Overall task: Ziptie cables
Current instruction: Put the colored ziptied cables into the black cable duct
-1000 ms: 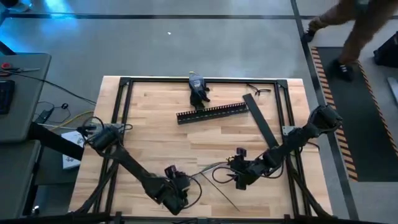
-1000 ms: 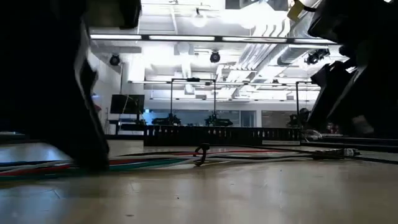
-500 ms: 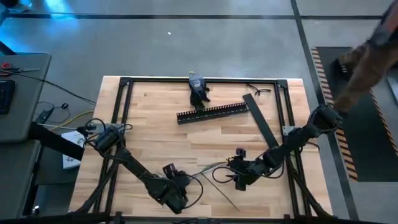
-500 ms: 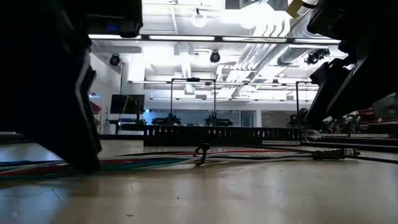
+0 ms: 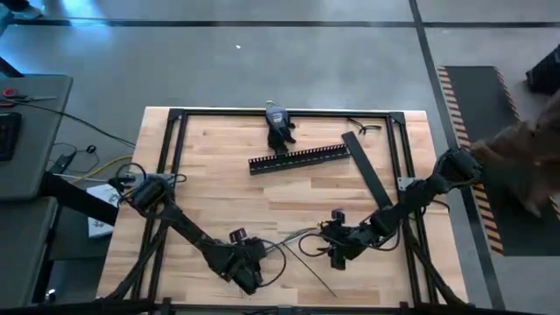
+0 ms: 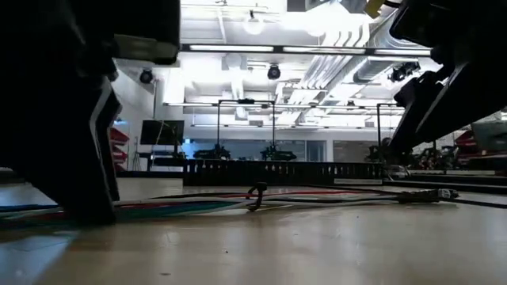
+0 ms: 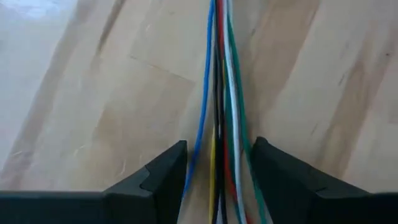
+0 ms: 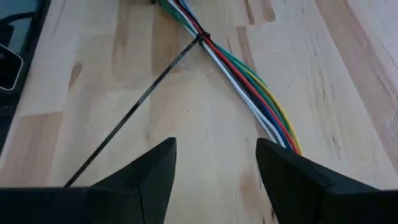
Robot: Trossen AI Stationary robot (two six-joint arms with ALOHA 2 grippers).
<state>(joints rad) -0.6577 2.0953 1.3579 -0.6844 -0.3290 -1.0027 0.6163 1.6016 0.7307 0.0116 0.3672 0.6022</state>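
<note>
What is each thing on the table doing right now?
Bundle of thin coloured wires: lying flat on the wood, cinched at one spot by a thin black zip tie whose long tail lies loose.
Left gripper: open, fingers either side of the wires.
Right gripper: open, holding nothing, wires ahead of it.
Black comb-edged duct: lying flat, uncovered.
Flat black lid strip: lying beside it.

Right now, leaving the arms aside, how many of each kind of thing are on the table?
cable bundle: 1
zip tie: 1
comb-edged duct: 1
flat lid strip: 1
hand tool: 1
small dark tangle: 1
Total: 6
</note>
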